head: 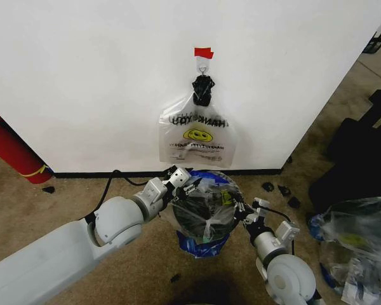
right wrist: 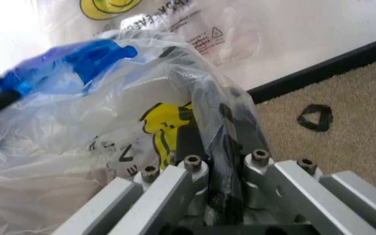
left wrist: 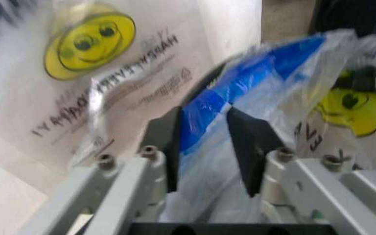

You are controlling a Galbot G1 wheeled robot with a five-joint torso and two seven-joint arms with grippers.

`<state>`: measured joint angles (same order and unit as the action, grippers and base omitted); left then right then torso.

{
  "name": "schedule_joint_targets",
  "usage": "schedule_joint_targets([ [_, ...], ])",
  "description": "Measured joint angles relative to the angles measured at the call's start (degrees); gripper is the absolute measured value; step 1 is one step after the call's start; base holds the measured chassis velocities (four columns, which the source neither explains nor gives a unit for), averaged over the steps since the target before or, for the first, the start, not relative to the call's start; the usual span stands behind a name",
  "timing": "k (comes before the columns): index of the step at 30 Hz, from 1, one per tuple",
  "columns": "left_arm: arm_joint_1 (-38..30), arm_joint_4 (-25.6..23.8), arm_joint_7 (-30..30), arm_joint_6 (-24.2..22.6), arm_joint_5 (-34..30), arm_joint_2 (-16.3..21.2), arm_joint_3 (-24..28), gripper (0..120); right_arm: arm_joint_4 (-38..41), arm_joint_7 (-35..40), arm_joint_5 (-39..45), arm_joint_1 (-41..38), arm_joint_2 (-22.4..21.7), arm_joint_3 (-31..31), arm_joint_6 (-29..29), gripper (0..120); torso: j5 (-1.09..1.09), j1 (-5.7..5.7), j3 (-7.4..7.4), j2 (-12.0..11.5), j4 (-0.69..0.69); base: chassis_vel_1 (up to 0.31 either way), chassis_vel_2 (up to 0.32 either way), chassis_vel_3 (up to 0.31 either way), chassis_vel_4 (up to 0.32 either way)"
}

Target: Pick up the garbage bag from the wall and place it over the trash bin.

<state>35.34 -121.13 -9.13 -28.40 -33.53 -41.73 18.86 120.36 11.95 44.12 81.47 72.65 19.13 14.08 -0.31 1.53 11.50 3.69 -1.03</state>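
A white wall (head: 114, 76) with a black baseboard (head: 165, 172) fills the upper half of the head view, and below it runs worn tan carpet (head: 63, 203). A small hook (head: 203, 65) sits under a strip of red tape (head: 203, 53) near the top centre. A whitish smiley bag (head: 197, 136) with black lettering hangs from the hook by its knotted dark handles.

Just below it, at lower centre, the garbage bag (head: 206, 206) lies stretched over the trash bin (head: 197, 219), blue patches showing at the bin's top and foot. The left hand (head: 181, 181) is at the bag's upper left edge. In the left wrist view its black fingers (left wrist: 170, 147) stand partly apart with a fold of blue and clear plastic between them. The right hand (head: 246, 215) is at the bag's right edge. In the right wrist view its fingers (right wrist: 230, 147) are pressed close on a dark twisted strip of the bag.

A red cylinder (head: 9, 149) leans at the left edge. Small black scraps (head: 279, 189) dot the carpet to the right, beside dark cases (head: 362, 152). A pile of clear bags (head: 355, 241) sits at lower right.
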Motion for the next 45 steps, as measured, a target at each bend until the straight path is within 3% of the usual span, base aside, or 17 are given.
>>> schedule_joint_targets([
  [3, -0.03, 1.16, -0.55, 0.22, 0.46, -0.63, 0.48, 10, 0.22, 0.2, 0.0, 0.05, 0.09, -0.01, 0.0, 1, 0.0, 0.0, 0.0, 0.0, -0.01, 0.0, 0.0, 0.0, 0.0],
  [7, -0.19, 1.16, -1.4, 0.58, 0.2, -0.67, 0.4, 0, 0.4, 0.33, 0.0, 0.18, 0.08, 0.12, 0.0, 1, 0.0, 0.0, 0.0, 0.0, 0.0, 0.0, 0.0, 0.0, 0.0],
  [20, -1.58, -0.99, -2.31, 1.63, -1.95, -0.82, -0.13, 0, -0.21, 0.09, -1.95, 0.36, 0.18, -0.35, -0.08, 1, 0.0, -0.01, 0.0, 0.0, 0.0, 0.0, 0.0, 0.0, 0.0],
  [26, -8.12, 4.19, -2.17, 0.27, -4.35, -3.44, 4.77, 0, -0.27, -4.26, -7.54, 2.05, -0.75, -1.06, -2.56, 1, 0.01, 0.0, 0.0, 0.0, -0.01, 0.0, 0.0, 0.0, 0.0],
  [32, -11.75, 9.14, -1.98, 0.07, -4.87, -5.54, 6.54, 0, -0.31, -8.04, -10.59, 3.71, -1.52, -1.06, -5.45, 1, 0.0, 0.0, 0.0, 0.0, -0.01, 0.0, 0.0, 0.0, 0.0],
  [45, -16.27, 18.37, 1.3, 1.9, -6.82, -5.51, 9.69, 0, -1.6, -13.48, -12.27, 4.76, -2.66, -0.69, -9.87, 1, 0.0, 0.0, 0.0, 0.0, 0.0, 0.0, 0.0, 0.0, 0.0],
])
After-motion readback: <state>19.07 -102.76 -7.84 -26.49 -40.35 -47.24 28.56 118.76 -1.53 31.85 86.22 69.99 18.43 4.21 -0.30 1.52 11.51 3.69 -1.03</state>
